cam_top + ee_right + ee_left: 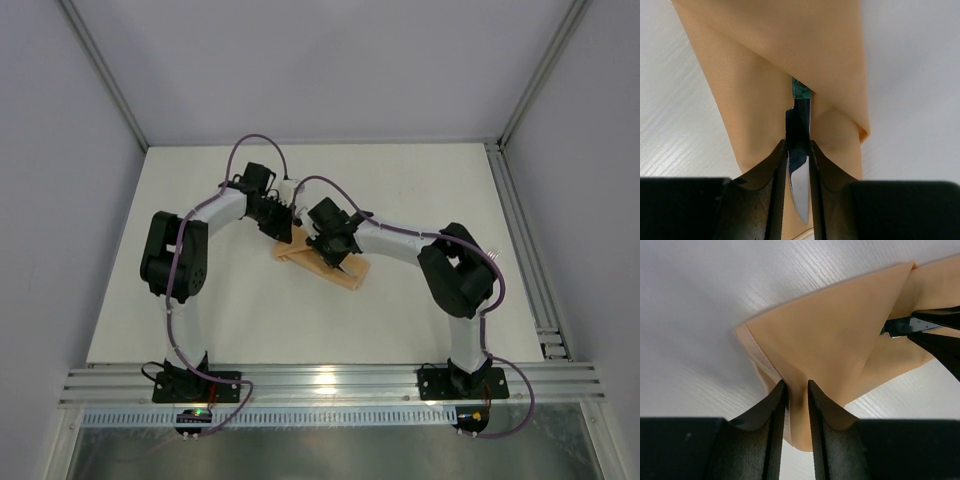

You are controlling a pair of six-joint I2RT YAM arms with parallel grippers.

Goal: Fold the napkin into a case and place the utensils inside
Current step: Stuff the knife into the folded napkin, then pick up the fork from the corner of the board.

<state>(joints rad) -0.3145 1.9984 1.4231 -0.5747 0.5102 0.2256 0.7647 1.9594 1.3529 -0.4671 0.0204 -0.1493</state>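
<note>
The peach-orange case [352,274] lies folded on the table's middle, seen close in the left wrist view [830,340] and the right wrist view [780,50]. My left gripper [283,232] is shut on the case's cloth at its upper-left end, a fold pinched between the fingers [796,385]. My right gripper [335,258] is shut on the knife [799,125] by its silver blade. The teal handle [801,91] points under the cloth flap and is mostly hidden. The knife blade also shows in the left wrist view [902,327]. The fork's tines show at the table's right side, by my right arm's elbow.
The white table [420,190] is ringed by grey walls and aluminium rails [330,382] at the near edge and right side. Both arms meet over the case, wrists close together.
</note>
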